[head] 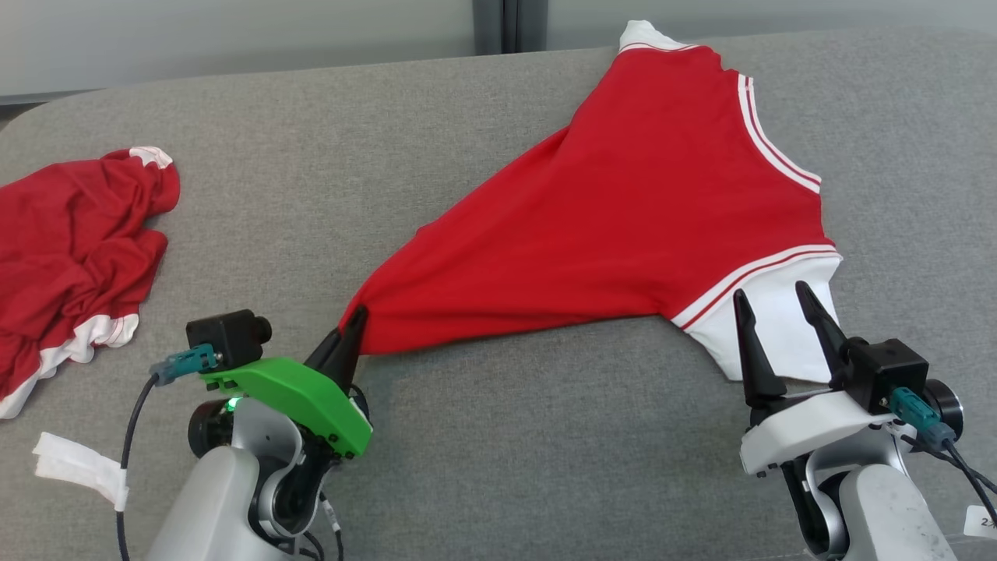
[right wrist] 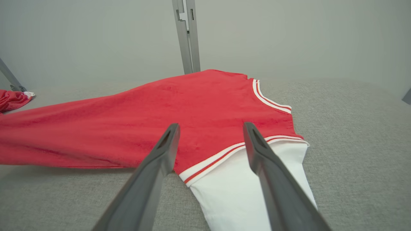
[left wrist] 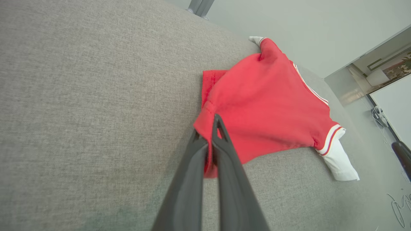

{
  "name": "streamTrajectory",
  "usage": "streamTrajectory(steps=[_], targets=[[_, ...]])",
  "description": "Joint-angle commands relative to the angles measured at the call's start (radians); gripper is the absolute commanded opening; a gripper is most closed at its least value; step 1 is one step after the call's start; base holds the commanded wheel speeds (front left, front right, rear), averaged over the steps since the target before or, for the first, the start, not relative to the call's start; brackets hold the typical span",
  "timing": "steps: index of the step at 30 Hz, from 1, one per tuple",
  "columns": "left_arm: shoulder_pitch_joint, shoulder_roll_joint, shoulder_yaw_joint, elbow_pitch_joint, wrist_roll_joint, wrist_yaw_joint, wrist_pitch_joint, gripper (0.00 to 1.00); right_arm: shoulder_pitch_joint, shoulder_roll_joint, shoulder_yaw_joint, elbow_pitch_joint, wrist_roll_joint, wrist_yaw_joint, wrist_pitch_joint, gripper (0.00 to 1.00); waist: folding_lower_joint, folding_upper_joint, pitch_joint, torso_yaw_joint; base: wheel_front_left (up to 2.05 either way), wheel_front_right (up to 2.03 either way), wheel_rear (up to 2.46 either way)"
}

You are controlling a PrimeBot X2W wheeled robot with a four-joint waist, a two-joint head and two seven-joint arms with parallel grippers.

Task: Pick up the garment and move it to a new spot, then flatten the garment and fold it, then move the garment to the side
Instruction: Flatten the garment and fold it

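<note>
— Head view: where's the garment (head: pixel 623 218)?
— Spread on the grey cushion (head: pixel 498 436), its red body drawn out to a point toward the left gripper (head: pixel 352 327), whose fingers are clamped tight on that corner.
— And the right gripper (head: pixel 769 290)?
— Fingers spread wide, both over the white sleeve (head: pixel 787 343), gripping nothing. They may be touching the cloth; it's hard to tell from above.
— Anything else?
— A crumpled red heap (head: pixel 70 241) lies at far left, well apart.

Soft, even light is seen; shadows are faint. Wrist views are bowed at edges, fingers (left wrist: pixel 189 179) blurred close up.
</note>
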Motion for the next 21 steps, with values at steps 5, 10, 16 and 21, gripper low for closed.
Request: streamTrajectory(steps=[5, 10, 16, 21], targets=[[-0.057, 0.052, -0.015, 0.053, 0.091, 0.053, -0.008, 0.00, -0.018, -0.001, 0.023, -0.019, 0.000, -0.001, 0.008, 1.00, 0.0000, 0.0000, 0.027, -0.015, 0.00, 0.00, 0.00], [-0.139, 0.060, -0.021, 0.183, 0.152, 0.071, -0.079, 0.02, -0.030, -0.002, 0.030, -0.018, 0.005, -0.001, 0.009, 1.00, 0.0000, 0.0000, 0.047, -0.056, 0.00, 0.00, 0.00], [-0.175, 0.061, -0.013, 0.302, 0.186, 0.085, -0.181, 1.00, -0.017, -0.001, 0.008, -0.011, 0.004, -0.001, 0.001, 1.00, 0.0000, 0.0000, 0.036, -0.069, 0.00, 0.00, 0.00], [-0.148, 0.050, 0.008, 0.314, 0.181, 0.055, -0.334, 1.00, -0.007, -0.002, -0.008, -0.016, 0.000, -0.001, -0.006, 1.00, 0.0000, 0.0000, 0.005, -0.044, 0.00, 0.00, 0.00]])
